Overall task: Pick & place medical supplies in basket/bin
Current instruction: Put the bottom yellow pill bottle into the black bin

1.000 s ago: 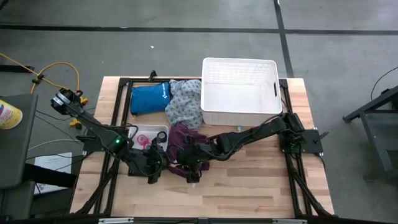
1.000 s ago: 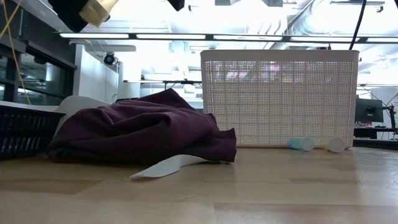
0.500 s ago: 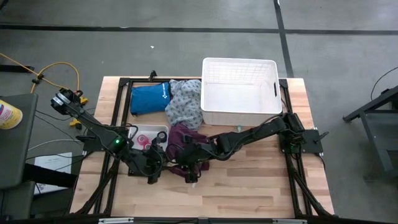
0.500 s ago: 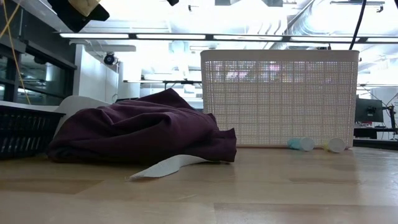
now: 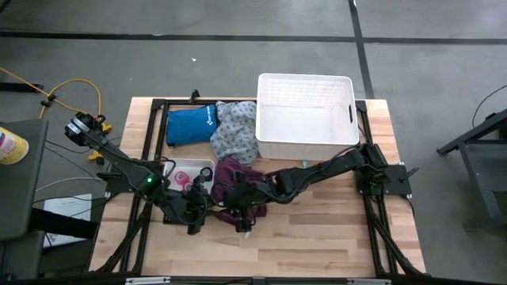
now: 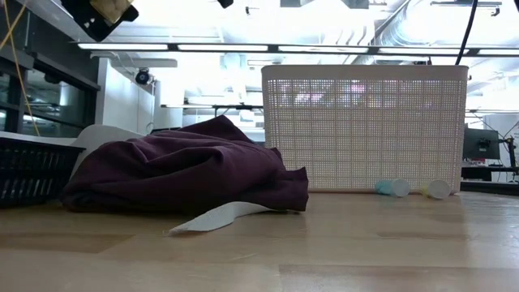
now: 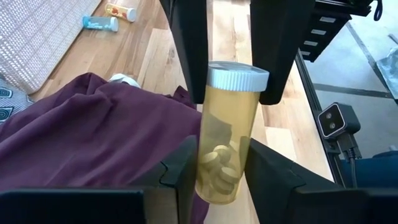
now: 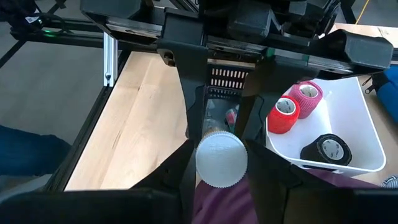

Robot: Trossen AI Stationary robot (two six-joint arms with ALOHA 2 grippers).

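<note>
A yellow pill bottle (image 7: 225, 143) with a white cap (image 8: 222, 158) hangs in the air over the maroon garment (image 5: 234, 178), near the table's middle. My left gripper (image 7: 219, 165) is shut on its lower end. My right gripper (image 8: 222, 167) faces it and is shut on the cap end. The maroon garment (image 6: 178, 170) lies heaped on the table, over a white strip (image 6: 215, 217). The grey-patterned garment (image 5: 234, 131) lies beside the white lattice basket (image 5: 305, 77). Two small vials (image 6: 395, 187) lie on their sides by the basket's wall. My left gripper pinches the bottle's yellow body near its bottom end (image 7: 217, 183) between its two fingers. It comes from the table's left, slanting down, and its fingers lie along the bottle. The bottle is clear of the garment, its cap pointing away. My right gripper has a finger on either side of the bottle's white cap (image 8: 222, 149). It comes from the table's right, slanting down, in line with the bottle. The cap's flat top faces my wrist, and the bottle spans between the two grippers above the maroon cloth.
A white tray (image 8: 364, 140) behind the left gripper holds red (image 8: 283, 115), pink (image 8: 308, 93) and black (image 8: 326, 148) rolls. A black mesh crate (image 6: 32, 166) stands at the left, and a blue pouch (image 5: 190, 125) lies at the far left. Bare wood lies toward the near edge.
Both arms have kept their places. In the low view, less of the yellow bottle shows at the top left corner than a second ago.
</note>
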